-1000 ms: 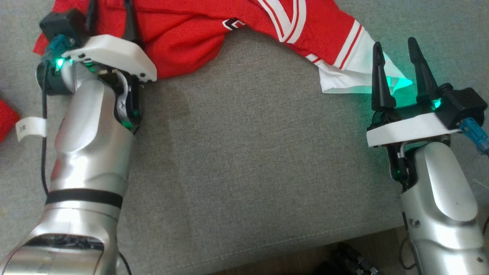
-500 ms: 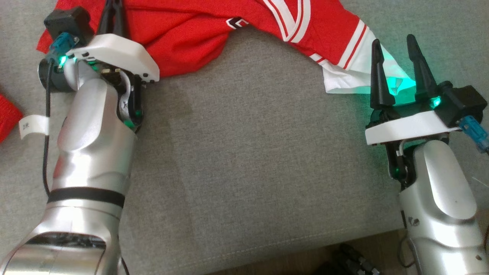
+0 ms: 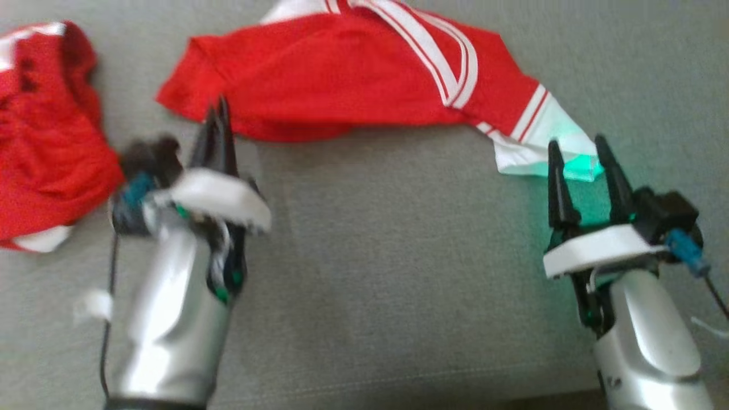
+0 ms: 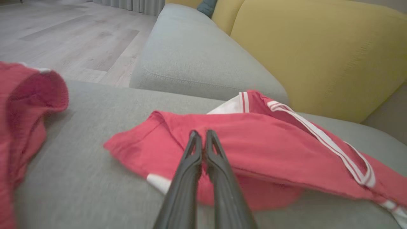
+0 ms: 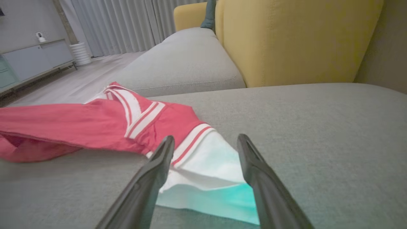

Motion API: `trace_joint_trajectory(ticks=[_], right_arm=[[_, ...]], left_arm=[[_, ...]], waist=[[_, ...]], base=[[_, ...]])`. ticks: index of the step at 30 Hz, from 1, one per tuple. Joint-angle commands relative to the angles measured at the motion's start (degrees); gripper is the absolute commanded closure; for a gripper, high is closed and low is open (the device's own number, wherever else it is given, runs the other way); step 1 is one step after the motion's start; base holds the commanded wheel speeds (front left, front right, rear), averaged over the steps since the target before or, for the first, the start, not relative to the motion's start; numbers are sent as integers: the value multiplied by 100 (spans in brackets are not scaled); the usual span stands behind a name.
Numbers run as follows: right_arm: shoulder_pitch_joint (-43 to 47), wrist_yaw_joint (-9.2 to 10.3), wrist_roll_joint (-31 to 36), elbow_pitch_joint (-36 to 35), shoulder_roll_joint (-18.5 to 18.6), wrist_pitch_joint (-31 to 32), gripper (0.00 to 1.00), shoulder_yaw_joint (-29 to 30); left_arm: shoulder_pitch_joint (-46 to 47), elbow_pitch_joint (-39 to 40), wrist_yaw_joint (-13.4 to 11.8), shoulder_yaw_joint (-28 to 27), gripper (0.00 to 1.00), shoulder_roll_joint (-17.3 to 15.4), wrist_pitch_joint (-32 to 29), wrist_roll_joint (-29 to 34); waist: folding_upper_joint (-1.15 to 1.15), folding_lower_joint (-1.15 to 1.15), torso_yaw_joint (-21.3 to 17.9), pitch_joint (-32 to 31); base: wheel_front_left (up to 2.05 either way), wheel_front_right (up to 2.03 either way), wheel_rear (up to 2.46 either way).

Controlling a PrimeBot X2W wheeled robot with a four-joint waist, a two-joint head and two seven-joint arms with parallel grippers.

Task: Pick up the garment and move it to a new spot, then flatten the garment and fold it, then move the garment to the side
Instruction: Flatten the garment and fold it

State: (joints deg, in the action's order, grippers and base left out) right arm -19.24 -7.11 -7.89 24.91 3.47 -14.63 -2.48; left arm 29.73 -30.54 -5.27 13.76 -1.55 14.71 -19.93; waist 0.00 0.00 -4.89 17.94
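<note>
The garment [image 3: 342,85], red with white stripes and a white sleeve end [image 3: 535,156], lies stretched across the grey sofa seat [image 3: 370,273]. My left gripper [image 3: 219,111] is shut at its near left edge. In the left wrist view the fingers [image 4: 201,136] pinch the top layer of the garment [image 4: 270,143], which runs taut to the right with shadow under it. My right gripper [image 3: 576,149] stands open just short of the white sleeve end. In the right wrist view its jaws [image 5: 206,140] frame that sleeve end [image 5: 206,171] without touching it.
A second red cloth [image 3: 45,142] is heaped on the seat at the far left, close to my left arm. Yellow back cushions [image 4: 318,57] rise behind the garment. Another grey seat cushion [image 4: 190,57] and wooden floor [image 4: 63,38] lie beyond.
The head camera has shifted. The left fingers, open a second ago, closed on the garment; that arm has drawn back and right, blurred. The garment's left part now looks flatter. The right gripper stays open.
</note>
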Motion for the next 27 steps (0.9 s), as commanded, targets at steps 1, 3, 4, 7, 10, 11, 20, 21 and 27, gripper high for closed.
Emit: trace_joint_trajectory(ticks=[1, 3, 4, 7, 10, 11, 20, 21, 27], right_arm=[[6, -37, 50, -133, -48, -37, 0, -136], [97, -37, 58, -56, -50, -37, 0, -164], [135, -37, 59, -12, -51, -37, 0, -173], [248, -37, 66, 109, -53, -37, 0, -226], [365, -37, 75, 229, -55, -37, 0, -281], [399, -37, 81, 265, -55, -37, 0, -300], [565, -37, 93, 443, -57, -37, 0, -408], [565, -37, 80, 449, -57, -37, 0, -413], [649, -37, -15, 325, -58, -37, 0, -365]], left_arm=[[-179, 279, -66, -111, 100, -133, 29, -42], [-576, 460, -127, -67, 100, -133, 29, -105], [-769, 529, -157, -48, 100, -133, 29, -135], [-1344, 667, -278, -74, 100, -133, 29, -263], [-1793, 645, -296, -50, 100, -133, 29, -305], [-1897, 649, -311, -75, 100, -133, 29, -299], [-2405, 683, -390, -358, 0, -133, 29, 50], [-2441, 721, -393, -391, 0, -133, 29, 99], [-2647, 940, -392, -550, 0, -133, 29, 463]], waist=[[0, 0, 406, -510], [0, 0, 492, -674], [0, 0, 525, -752], [0, 0, 585, -963], [0, 0, 620, -1136], [0, 0, 621, -1183], [0, 0, 488, -1388], [0, 0, 462, -1397], [0, 0, 293, -1565]], base=[[0, 0, 0], [0, 0, 0], [0, 0, 0], [0, 0, 0], [0, 0, 0], [0, 0, 0], [0, 0, 0], [0, 0, 0], [0, 0, 0]])
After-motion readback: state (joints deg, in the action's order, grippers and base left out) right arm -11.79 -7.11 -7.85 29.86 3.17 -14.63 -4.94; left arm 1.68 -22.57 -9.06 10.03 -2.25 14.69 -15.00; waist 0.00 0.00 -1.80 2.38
